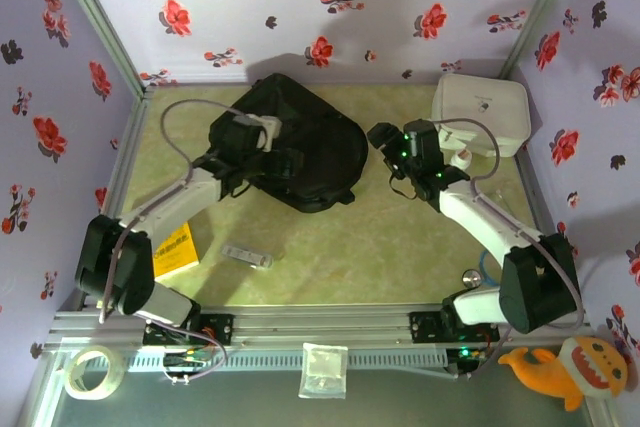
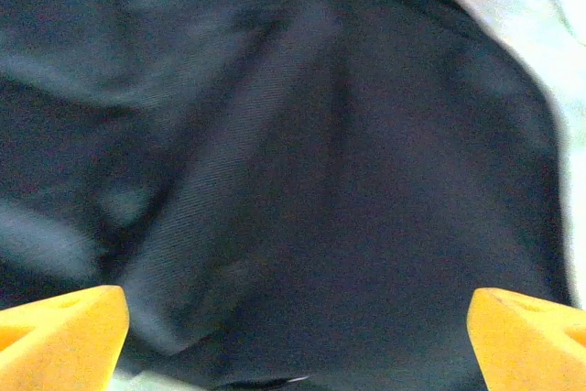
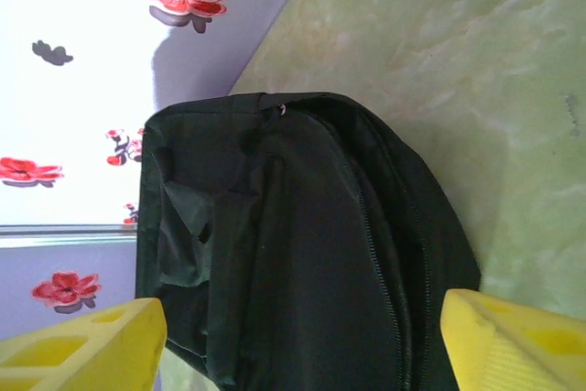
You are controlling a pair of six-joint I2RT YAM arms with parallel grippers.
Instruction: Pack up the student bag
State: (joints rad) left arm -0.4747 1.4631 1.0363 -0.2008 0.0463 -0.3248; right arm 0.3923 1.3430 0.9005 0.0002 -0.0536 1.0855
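Tape roll [image 1: 92,372]: one, flat at the very front on the left, just off the counter [image 1: 400,247].
Clear packet [image 1: 323,369]: one, flat at the front in the middle.
Orange soft toy [image 1: 572,367]: one, in the front right corner.
Yellow book [image 1: 176,252]: one, on the counter beside the left arm [image 1: 175,199].
Small grey stick [image 1: 247,256]: one, near the book but not touching it.
Backpack [image 1: 315,152]: one, big, black and soft, lying flat at the back of the counter in the middle.
Inside the backpack: I cannot tell. Black cloth and a zip [image 3: 366,226] are all that show.
White case [image 1: 480,112]: one, in the back right corner. It looks shut, so its inside is hidden.
Left jaws: wide apart over the left part of the backpack, holding nothing. The yellow fingertips [image 2: 55,331] sit far to each side of the black cloth.
Right jaws: wide apart too, holding nothing, between the backpack and the white case. The fingertips [image 3: 82,345] point at the bag.
Arms: two, one on each side, with the right arm [image 1: 480,212] reaching in from the right.
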